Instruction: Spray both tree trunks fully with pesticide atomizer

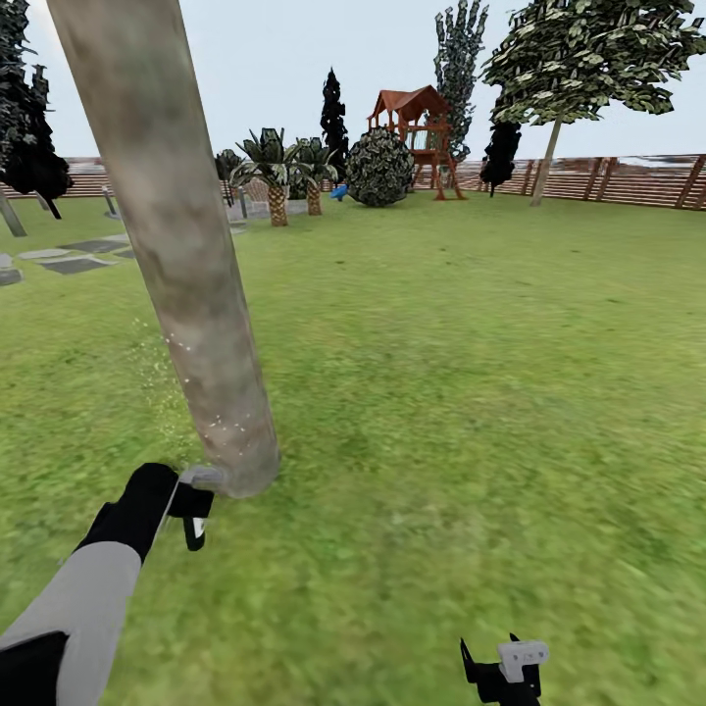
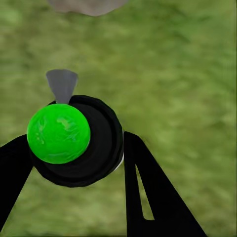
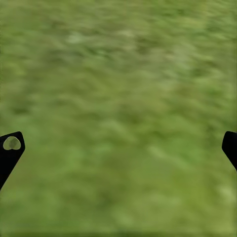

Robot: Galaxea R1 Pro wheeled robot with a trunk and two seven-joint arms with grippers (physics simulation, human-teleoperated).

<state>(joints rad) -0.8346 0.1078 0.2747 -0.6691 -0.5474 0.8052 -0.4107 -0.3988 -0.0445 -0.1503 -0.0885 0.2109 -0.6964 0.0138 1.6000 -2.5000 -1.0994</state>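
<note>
We note our left gripper (image 2: 74,163) clamped round the atomizer (image 2: 74,143), its grey nozzle (image 1: 201,478) pointing toward the foot of the trunk (image 1: 186,275) just ahead. The trunk's long axis rises leaning away upward, specks of pesticide (image 1: 162,373) on and beside its lower part. Our right gripper (image 3: 118,148) hangs wide and empty over the lawn (image 1: 471,392), farther off.

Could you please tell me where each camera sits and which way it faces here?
Head view: from the robot's head, forward and down over the lawn at a tree trunk; left tool holds the pesticide atomizer, right tool low.
Left wrist view: along the left tool, down on the atomizer.
Right wrist view: along the open right tool, at grass.
Head and left wrist views share atomizer and trunk base.
</note>
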